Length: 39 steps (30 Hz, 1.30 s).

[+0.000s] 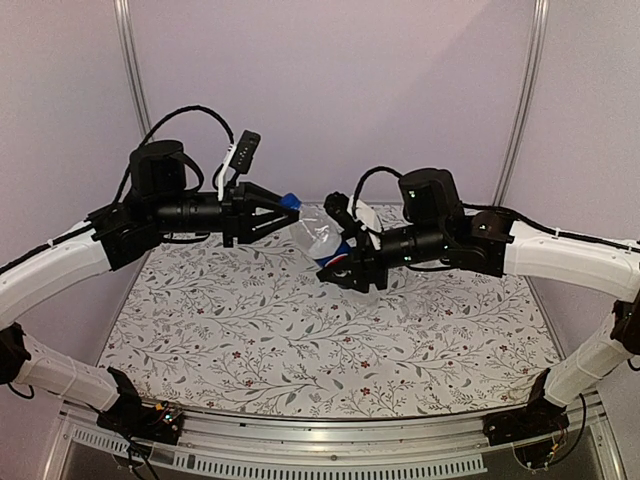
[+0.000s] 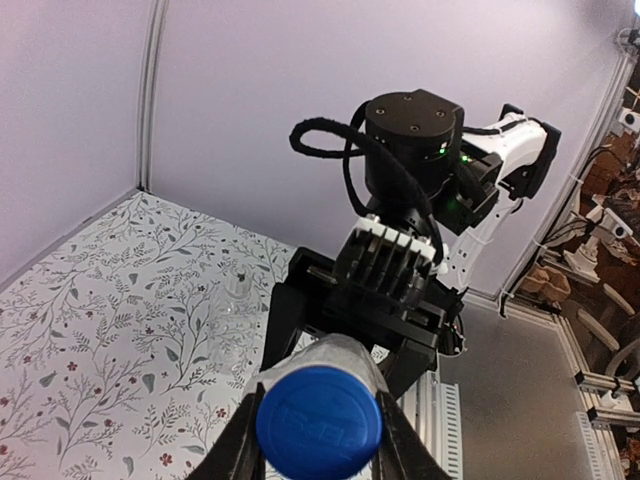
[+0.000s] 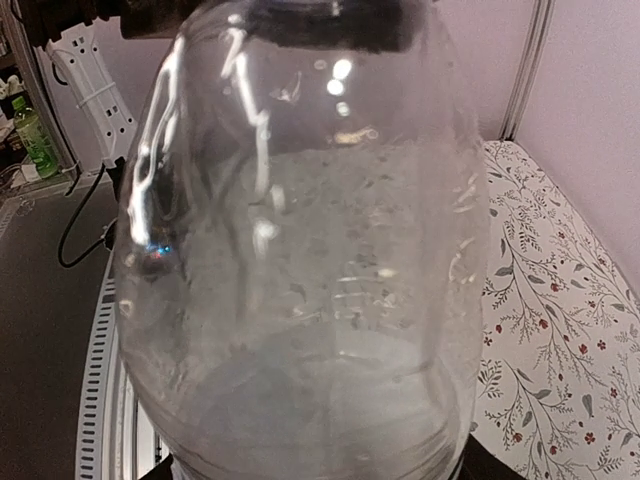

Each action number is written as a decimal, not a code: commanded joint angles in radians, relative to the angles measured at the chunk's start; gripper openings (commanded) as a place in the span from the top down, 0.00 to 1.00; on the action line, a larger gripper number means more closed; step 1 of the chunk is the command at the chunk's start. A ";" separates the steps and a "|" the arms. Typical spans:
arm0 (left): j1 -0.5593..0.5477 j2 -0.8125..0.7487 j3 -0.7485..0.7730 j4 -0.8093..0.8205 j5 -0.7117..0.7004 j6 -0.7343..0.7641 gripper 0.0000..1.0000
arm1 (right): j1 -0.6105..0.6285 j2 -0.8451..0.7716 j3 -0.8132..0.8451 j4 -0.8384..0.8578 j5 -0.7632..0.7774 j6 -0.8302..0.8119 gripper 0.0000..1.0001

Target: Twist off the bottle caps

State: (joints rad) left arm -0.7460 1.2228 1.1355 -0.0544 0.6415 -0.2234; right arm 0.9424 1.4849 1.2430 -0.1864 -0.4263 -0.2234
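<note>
- Bottle (image 1: 320,238) hangs above the surface, axis from blue cap (image 1: 290,203) at 10 o'clock to base at 4 o'clock.
- Your left jaws clamp the cap; your right jaws straddle the base, grip unclear.

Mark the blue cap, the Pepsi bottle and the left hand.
Blue cap (image 2: 318,432): left wrist view, centre of its top face.
Pepsi bottle (image 1: 318,238): top view, clear part between cap and label.
Left hand (image 1: 282,208): top view, between the fingertips at the cap.
</note>
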 commanded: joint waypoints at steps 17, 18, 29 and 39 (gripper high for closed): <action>-0.012 0.029 -0.020 0.240 0.043 -0.083 0.17 | 0.001 -0.079 -0.231 0.438 -0.169 0.251 0.55; -0.009 0.032 -0.026 0.264 0.058 -0.087 0.16 | 0.001 -0.075 -0.231 0.444 -0.183 0.263 0.56; -0.010 0.090 -0.046 0.493 0.236 -0.182 0.30 | 0.001 -0.058 -0.229 0.470 -0.261 0.303 0.57; -0.010 0.122 -0.023 0.525 0.282 -0.205 0.43 | 0.001 -0.035 -0.227 0.479 -0.289 0.306 0.57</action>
State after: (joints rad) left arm -0.7506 1.3312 1.0985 0.4248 0.8841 -0.4095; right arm 0.9424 1.4376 1.0195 0.2596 -0.6907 0.0723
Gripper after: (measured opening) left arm 0.592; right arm 0.431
